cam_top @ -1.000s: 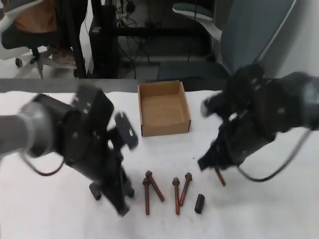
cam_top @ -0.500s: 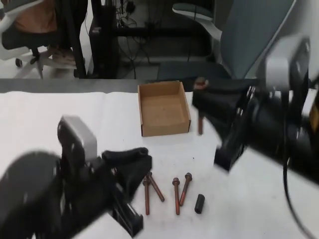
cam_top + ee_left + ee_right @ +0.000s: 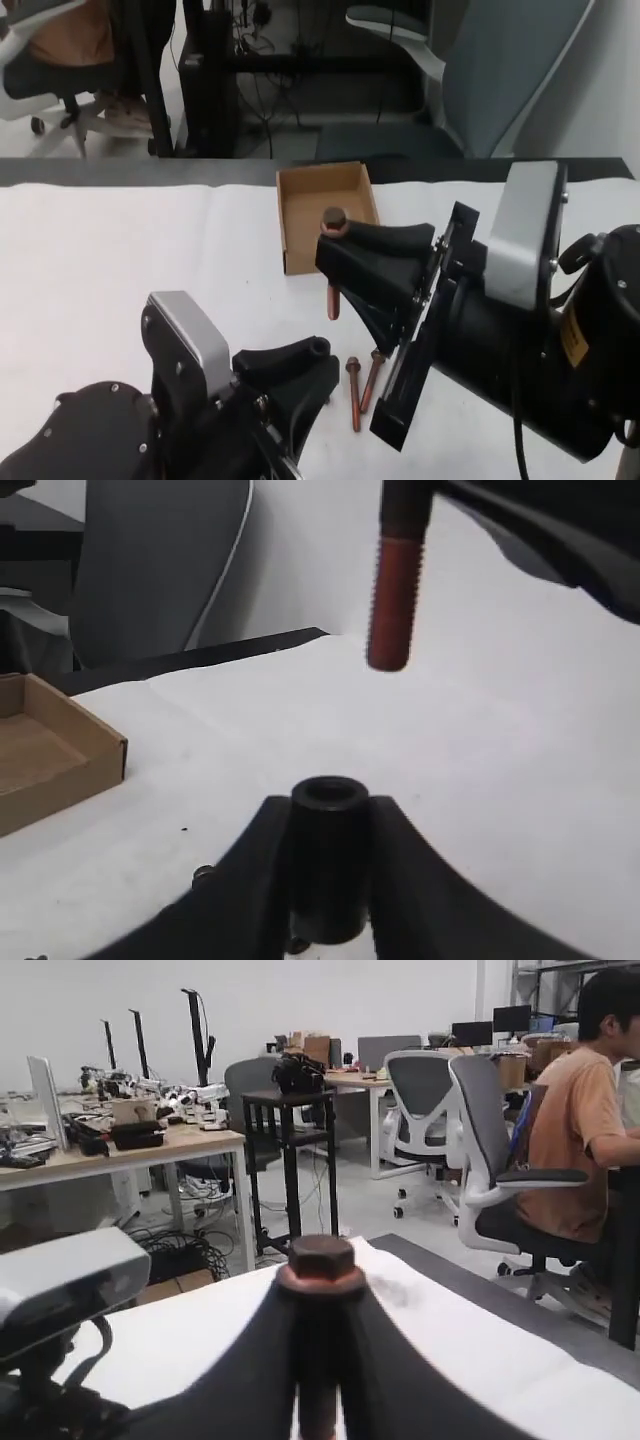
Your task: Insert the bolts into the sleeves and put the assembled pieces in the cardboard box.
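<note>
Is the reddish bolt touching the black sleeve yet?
Apart. The left wrist view shows white bench between the bolt's threaded tip and the sleeve's open end.

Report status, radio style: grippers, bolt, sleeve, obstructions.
Left gripper shut on sleeve. Right gripper shut on bolt, held above sleeve, uninserted. Spare bolts on bench, not obstructing.

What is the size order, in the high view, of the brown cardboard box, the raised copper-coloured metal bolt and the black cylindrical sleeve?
1. Brown cardboard box.
2. Copper-coloured metal bolt, though held nearer the camera, which flatters it.
3. Black cylindrical sleeve, partly hidden, so its place is unsure.
</note>
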Tool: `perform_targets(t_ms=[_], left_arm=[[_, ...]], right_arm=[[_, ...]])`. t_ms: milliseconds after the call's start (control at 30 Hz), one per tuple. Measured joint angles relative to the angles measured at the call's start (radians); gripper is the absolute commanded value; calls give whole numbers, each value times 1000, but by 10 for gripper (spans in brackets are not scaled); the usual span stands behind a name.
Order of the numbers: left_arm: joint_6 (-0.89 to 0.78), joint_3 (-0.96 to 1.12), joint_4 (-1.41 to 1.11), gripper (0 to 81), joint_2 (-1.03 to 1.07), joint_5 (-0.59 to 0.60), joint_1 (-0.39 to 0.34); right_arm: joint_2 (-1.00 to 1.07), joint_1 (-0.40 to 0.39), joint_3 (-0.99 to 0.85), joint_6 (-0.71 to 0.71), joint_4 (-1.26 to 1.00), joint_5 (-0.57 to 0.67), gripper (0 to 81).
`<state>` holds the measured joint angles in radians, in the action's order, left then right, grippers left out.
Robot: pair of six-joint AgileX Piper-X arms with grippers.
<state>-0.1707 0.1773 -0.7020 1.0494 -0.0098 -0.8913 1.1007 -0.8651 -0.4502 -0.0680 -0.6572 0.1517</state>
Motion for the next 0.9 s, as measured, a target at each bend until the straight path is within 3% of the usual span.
perform_targets(t_ms=[900], left_arm=[[14,-9,-74,18,2,-3,0]], right_arm=[[92,-2,-2,-48,13,-18,3]])
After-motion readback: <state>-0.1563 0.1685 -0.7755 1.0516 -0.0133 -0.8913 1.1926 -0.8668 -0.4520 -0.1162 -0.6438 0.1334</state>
